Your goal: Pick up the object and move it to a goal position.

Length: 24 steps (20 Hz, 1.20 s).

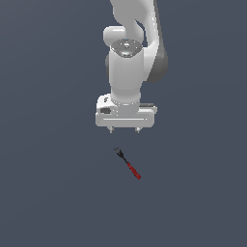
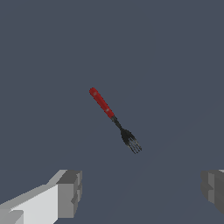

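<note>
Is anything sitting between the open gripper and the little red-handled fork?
Nothing visible. The fork lies alone on the bare grey surface, apart from the gripper, whose fingers stand wide open with only empty surface between them and it. No goal marker shows in either view.

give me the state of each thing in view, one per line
fork: lying flat on the grey surface, untouched, its red handle at one end and its dark tines at the other
gripper: open, fingers spread wide, empty, apart from the fork
</note>
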Each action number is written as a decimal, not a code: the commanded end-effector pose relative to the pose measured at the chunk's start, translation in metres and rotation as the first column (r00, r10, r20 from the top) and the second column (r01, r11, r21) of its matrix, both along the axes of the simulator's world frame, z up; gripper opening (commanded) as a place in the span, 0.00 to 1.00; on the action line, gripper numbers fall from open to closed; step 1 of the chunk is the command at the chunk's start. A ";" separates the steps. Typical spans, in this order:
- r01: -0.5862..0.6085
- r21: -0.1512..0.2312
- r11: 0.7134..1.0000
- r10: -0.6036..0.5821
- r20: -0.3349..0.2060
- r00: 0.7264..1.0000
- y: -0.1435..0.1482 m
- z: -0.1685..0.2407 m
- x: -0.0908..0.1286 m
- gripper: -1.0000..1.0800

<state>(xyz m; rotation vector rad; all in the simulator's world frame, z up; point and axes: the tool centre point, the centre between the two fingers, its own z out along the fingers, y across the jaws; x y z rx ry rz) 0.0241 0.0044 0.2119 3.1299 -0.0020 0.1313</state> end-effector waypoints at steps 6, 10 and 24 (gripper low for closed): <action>0.007 -0.010 1.000 -0.008 -0.020 1.000 -0.002 -0.004 -0.006 0.96; 0.012 -0.019 1.000 -0.013 -0.038 0.999 -0.004 -0.008 -0.011 0.96; -0.053 -0.022 0.998 0.052 -0.043 0.998 -0.003 -0.021 -0.003 0.96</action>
